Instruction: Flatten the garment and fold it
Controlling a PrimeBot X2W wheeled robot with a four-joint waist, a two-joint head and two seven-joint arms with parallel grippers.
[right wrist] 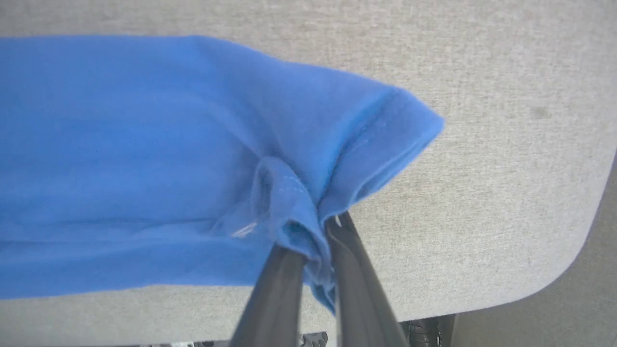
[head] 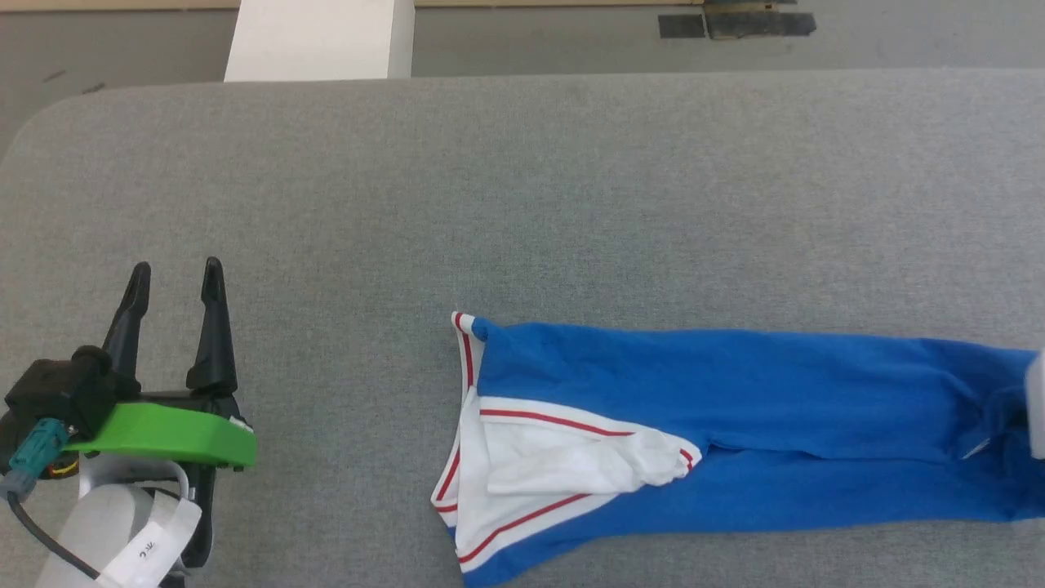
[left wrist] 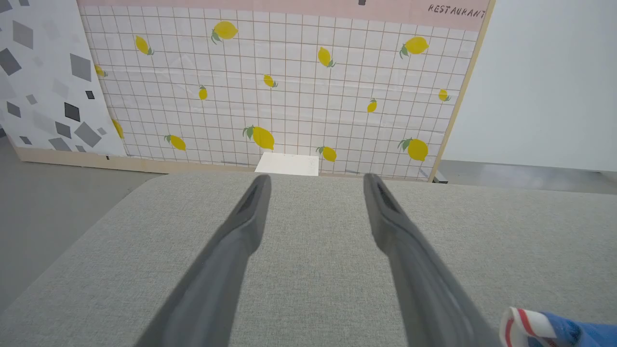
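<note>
Right gripper [right wrist: 314, 237] pinches one garment [head: 735, 384]; left gripper [head: 176, 271] spread.

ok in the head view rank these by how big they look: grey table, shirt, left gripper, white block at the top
1. grey table
2. shirt, cut off at the right edge
3. left gripper, though it is close to the camera
4. white block, cut off at the top edge

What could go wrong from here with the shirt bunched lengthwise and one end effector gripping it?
1. The right end effector pinches only a small bunch of the garment near the corner of the table; it may slip free.
2. The left end effector stands open, apart from the cloth, so a pull would likely drag the bunched strip rather than flatten it.
</note>
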